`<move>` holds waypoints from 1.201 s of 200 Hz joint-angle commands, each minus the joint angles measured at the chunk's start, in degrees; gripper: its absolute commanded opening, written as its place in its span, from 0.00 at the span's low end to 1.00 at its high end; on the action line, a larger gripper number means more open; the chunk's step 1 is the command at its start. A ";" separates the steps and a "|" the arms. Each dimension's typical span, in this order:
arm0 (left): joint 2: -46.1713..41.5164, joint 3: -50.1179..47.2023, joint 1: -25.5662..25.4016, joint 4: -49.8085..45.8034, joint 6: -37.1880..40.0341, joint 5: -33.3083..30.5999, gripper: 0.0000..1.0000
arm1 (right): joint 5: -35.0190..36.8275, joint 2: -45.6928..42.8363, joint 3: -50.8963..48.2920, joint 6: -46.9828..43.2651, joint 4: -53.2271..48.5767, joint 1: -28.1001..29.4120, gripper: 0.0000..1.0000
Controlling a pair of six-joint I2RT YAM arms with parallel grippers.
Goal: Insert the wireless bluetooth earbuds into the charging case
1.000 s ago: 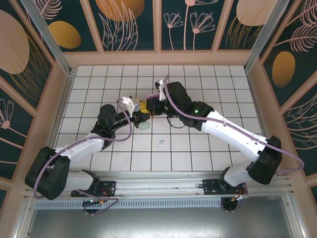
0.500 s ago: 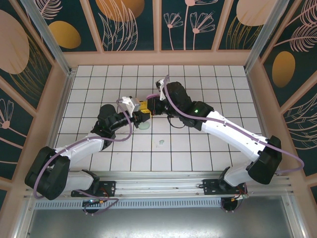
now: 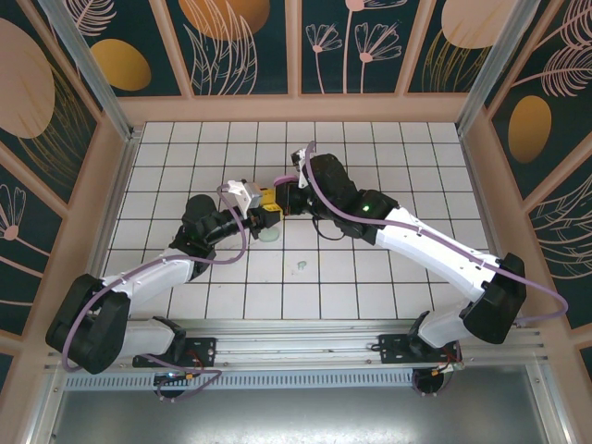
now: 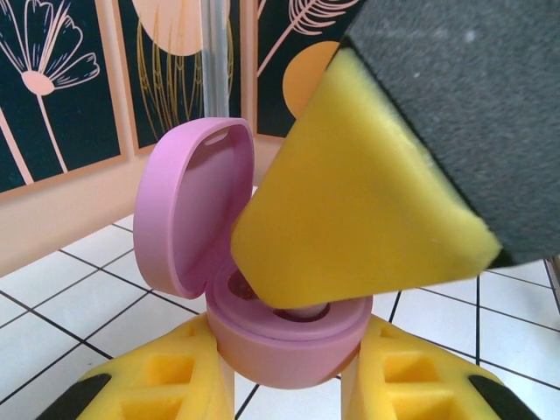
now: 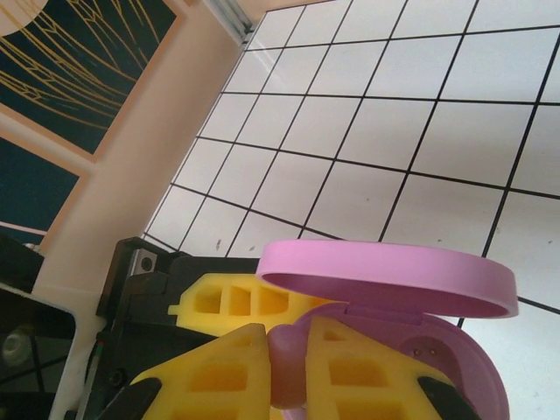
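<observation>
The pale purple charging case (image 4: 289,337) stands with its lid (image 4: 188,210) swung open, and my left gripper (image 4: 289,363) is shut on its base. My right gripper (image 5: 287,372) is shut on a pale purple earbud (image 5: 287,354) and sits right at the open case (image 5: 385,276). In the left wrist view, one yellow finger (image 4: 350,201) of the right gripper covers the case's wells. From above, the left gripper (image 3: 265,214) and right gripper (image 3: 283,201) meet over the middle tiles, hiding all but the lid of the case.
A pale mint round case (image 3: 268,235) lies on the tiles just in front of the left gripper. A tiny mint green earbud (image 3: 301,268) rests nearer the front. Wooden walls (image 3: 125,166) fence the white tiled floor on three sides.
</observation>
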 commanded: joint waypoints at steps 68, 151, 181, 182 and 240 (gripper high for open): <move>-1.20 0.48 -0.36 2.00 -0.59 -0.38 0.00 | -1.57 1.32 -0.09 1.55 0.09 0.51 0.12; -1.64 0.74 -0.38 1.44 0.02 -0.66 0.00 | 1.18 0.49 -0.31 2.43 -2.50 0.57 0.23; -1.73 0.73 -0.36 1.05 0.07 -0.63 0.00 | 2.90 -0.02 -0.04 2.35 -3.41 0.57 0.24; -1.73 0.73 -0.36 1.06 0.10 -0.62 0.00 | 2.91 -0.01 -0.06 2.35 -3.42 0.57 0.24; -1.82 1.08 -0.35 0.29 0.48 -0.76 0.00 | 4.14 -0.15 1.26 2.34 -5.05 0.57 0.30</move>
